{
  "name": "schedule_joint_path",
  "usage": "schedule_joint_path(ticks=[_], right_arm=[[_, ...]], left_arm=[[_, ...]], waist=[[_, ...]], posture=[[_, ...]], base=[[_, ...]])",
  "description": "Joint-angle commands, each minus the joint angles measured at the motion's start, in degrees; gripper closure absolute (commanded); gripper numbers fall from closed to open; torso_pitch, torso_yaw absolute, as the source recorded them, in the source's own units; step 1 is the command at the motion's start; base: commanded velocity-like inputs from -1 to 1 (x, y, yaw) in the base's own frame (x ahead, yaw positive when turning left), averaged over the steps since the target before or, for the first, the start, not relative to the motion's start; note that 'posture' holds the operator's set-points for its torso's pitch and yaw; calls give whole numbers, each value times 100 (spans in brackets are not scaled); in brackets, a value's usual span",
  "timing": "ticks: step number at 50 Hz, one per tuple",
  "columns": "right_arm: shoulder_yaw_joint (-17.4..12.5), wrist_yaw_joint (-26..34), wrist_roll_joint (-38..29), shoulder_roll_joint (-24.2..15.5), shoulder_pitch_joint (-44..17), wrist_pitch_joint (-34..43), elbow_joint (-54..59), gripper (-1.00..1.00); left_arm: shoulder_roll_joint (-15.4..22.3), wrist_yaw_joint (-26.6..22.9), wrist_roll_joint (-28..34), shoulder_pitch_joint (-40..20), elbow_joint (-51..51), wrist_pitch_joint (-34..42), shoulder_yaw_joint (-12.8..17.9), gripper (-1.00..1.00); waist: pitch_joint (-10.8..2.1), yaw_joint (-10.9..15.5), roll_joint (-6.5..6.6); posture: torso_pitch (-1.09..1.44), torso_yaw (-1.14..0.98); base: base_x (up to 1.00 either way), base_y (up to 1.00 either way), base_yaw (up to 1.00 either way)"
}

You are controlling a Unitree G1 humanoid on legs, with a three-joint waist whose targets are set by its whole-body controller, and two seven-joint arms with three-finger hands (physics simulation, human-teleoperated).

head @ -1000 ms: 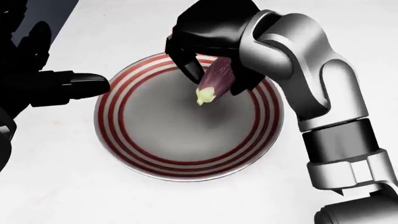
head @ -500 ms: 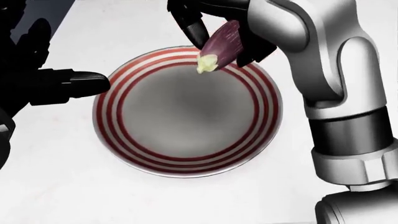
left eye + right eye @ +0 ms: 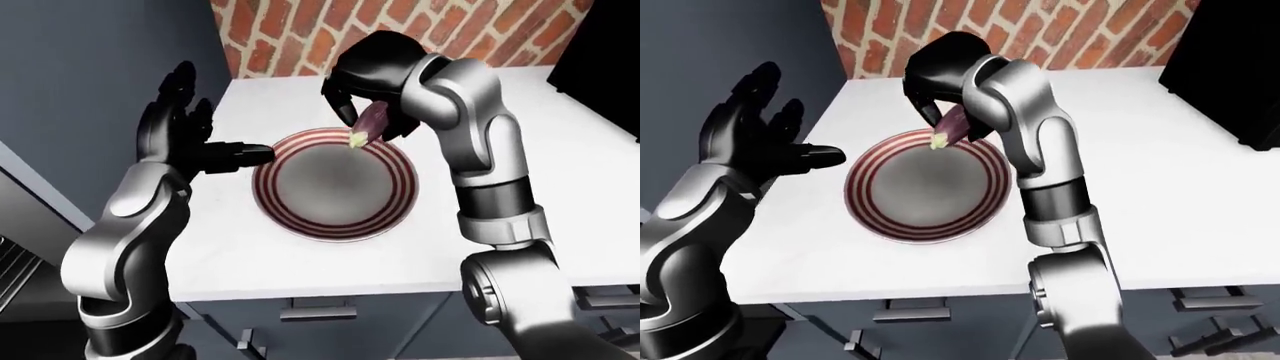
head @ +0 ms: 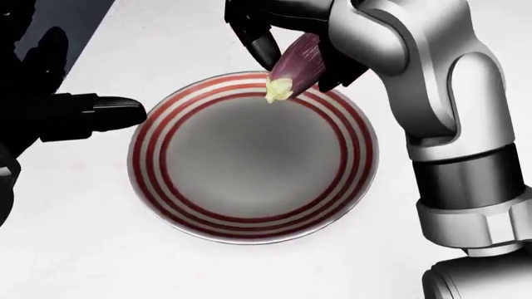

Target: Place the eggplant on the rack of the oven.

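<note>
Right hand closed on eggplant, held clear above top rim of striped plate on counter; left hand open. Small, light, smooth-skinned, likely slippery: mid-body grip safest

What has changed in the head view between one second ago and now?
The right hand, shut on the eggplant, stayed near the top of the head view. The eggplant stayed over the top rim of the striped plate, stem end pointing down. The left hand, open beside the plate, and the plate itself stayed put.
</note>
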Motion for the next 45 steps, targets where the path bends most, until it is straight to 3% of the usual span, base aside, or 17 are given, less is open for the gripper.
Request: schedule_joint_path(ticks=[1,3,13,17,20,22,23,25,32,34,36,37,38,39,42,45], right_arm=[[-110,-146,37,-49,-204,32,-225,100],[-112,-142,36,-45,-202,35,-248,100],[-115,-176,9,-67,-221,-6,-194,100],[-120,-170,4,-79,-239,-11,-202,100],[-122,-189,-8,-84,-231,-8,-179,100],[-119,-210,-18,-91,-251,-23,-154,100],[-120,-252,-34,-102,-263,-41,-132,100],[-125,-236,-33,-106,-261,-38,-130,100],[-141,-252,-37,-143,-294,-60,-94,100],[-133,-268,-46,-141,-304,-65,-78,100],[-131,-263,-50,-130,-306,-57,-79,100],[-131,-262,-52,-131,-314,-58,-81,100],[-131,-257,-57,-133,-311,-54,-82,100],[-134,-256,-53,-130,-304,-52,-87,100],[-142,-251,-47,-135,-288,-48,-118,100],[-136,-266,-56,-127,-270,-45,-126,100]], left_arm=[[63,1,-6,-165,-187,-170,52,-100],[63,3,-7,-160,-193,-166,54,-100],[66,-6,3,-186,-155,-176,43,-100],[67,-11,6,-193,-151,-173,41,-100],[69,-26,18,-186,-129,-195,33,-100],[69,-30,18,-188,-130,-192,37,-100],[69,-16,7,-198,-154,-158,46,-100],[67,-4,-4,-205,-177,-130,51,-100],[67,11,-15,-227,-174,-116,48,-100],[69,9,-14,-223,-167,-129,48,-100],[69,9,-15,-221,-167,-134,48,-100],[68,8,-15,-216,-168,-138,46,-100],[67,5,-16,-207,-170,-145,47,-100],[68,5,-17,-203,-181,-141,45,-100],[64,2,-25,-187,-207,-138,47,-100],[59,-19,-5,-165,-182,-187,32,-100]], waist=[[-146,-3,10],[-202,2,10],[-139,-2,28],[-126,-21,-79],[-169,-7,-298],[-162,-36,-257],[-173,-5,-296],[-213,-7,-281],[-107,78,-74],[-91,77,72],[-151,64,377],[-199,34,452],[-142,73,337],[-150,43,377],[-222,16,259],[-195,4,171]], posture=[[0,0],[0,0],[0,0],[0,0],[0,0],[0,0],[0,0],[0,0],[0,0],[0,0],[0,0],[0,0],[0,0],[0,0],[0,0],[0,0]], base=[[-24,0,0],[-24,0,0],[-24,0,0],[-24,0,0],[-24,0,0],[-24,0,0],[-23,0,0],[-24,0,0],[-24,0,0],[-25,0,0],[-24,0,0],[-25,0,0],[-24,0,0],[-25,0,0],[-24,0,0],[-24,0,0]])
